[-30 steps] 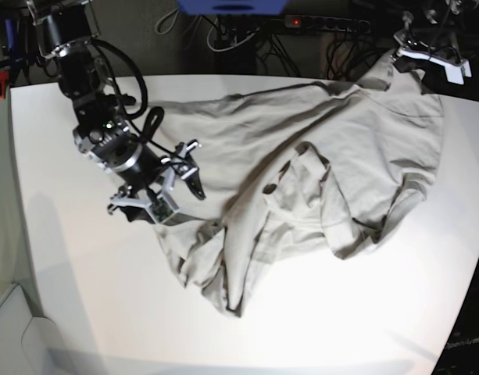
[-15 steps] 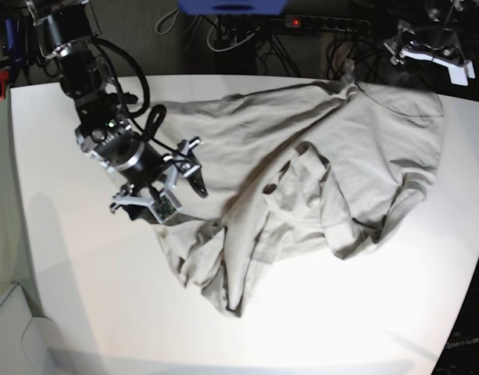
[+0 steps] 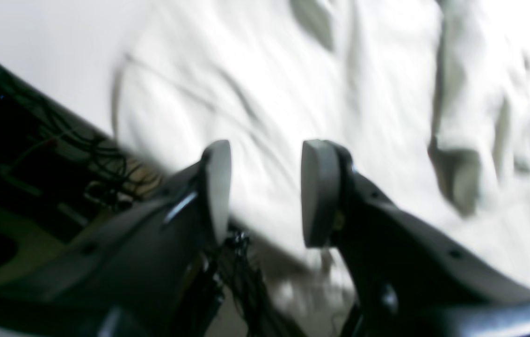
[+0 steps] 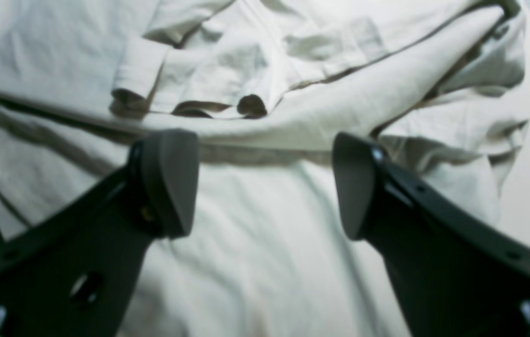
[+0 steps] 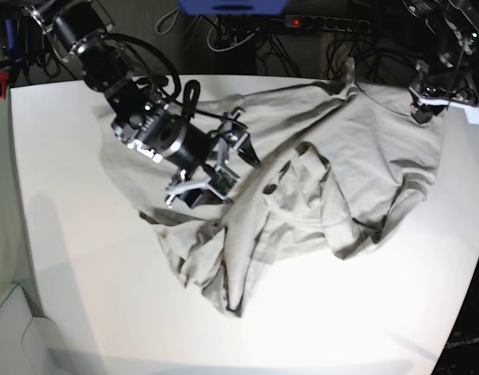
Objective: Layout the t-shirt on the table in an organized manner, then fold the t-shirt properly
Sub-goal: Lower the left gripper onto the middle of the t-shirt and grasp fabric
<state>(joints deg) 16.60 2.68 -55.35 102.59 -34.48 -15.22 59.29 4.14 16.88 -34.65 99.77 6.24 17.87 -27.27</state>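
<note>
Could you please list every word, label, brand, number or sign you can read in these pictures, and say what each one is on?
None can be read: the t-shirt is plain, the table is bare white, and neither the left gripper nor the right gripper shows any marking.

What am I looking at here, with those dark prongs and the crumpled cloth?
It is a two-armed robot meant to spread out and fold a t-shirt. One picture looks down from above on the white table; the other two come from cameras on each wrist, looking past the prongs of that arm's tool. The shirt lies rumpled, not yet flat. The right tool hovers over the shirt's middle with its prongs wide apart, holding nothing. The left tool is at the shirt's far edge; its prongs also stand apart with no cloth between them.
</note>
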